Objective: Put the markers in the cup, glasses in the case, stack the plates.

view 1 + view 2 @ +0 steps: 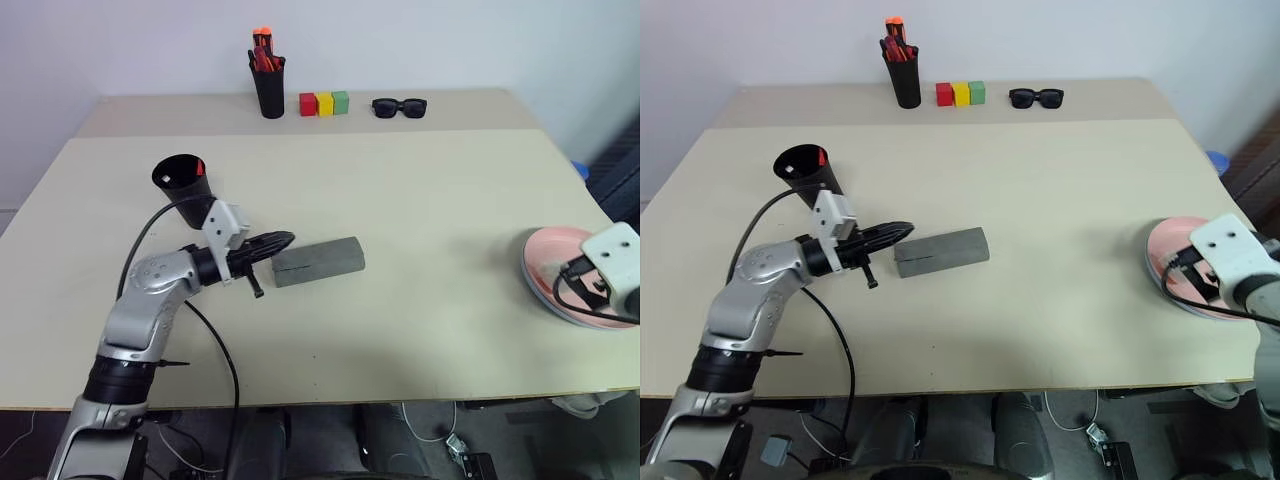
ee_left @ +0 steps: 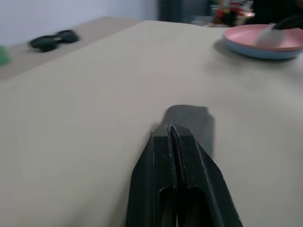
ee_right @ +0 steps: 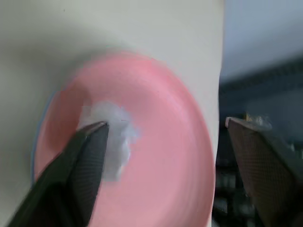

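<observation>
Here, on the beige table (image 1: 430,230), a grey case (image 1: 318,261) lying closed near the middle, long side slightly slanted. Left gripper (image 1: 280,242) level just beside the case's left end, black fingers pressed together with nothing between them; from the left wrist view, fingertips (image 2: 173,135) meeting in a thin seam right at the case's (image 2: 189,120) near end, whether touching or barely apart impossible to tell. Behind the left arm, toward the table's left, the black cup (image 1: 184,183) standing rim up, with a bit of red and a bit of white showing inside the rim, apparently the markers (image 1: 199,167), too small to make out further.

Over at the right edge of the table, the pink plate (image 1: 1185,265) sitting on top of the blue plate (image 2: 251,49), a blue rim showing beneath the pink one in the left wrist view. Right gripper (image 3: 165,156) hovering above the pink plate (image 3: 156,142), jaws spread wide and holding nothing, one finger (image 3: 83,165) over the plate's middle, the other beyond its outer edge.

Along the far side of the table, a black pen holder (image 1: 268,85) bunched with orange-red pens, then three small blocks (image 1: 324,103) in a row, red, yellow and green, then chunky black sunglasses (image 1: 399,107).
</observation>
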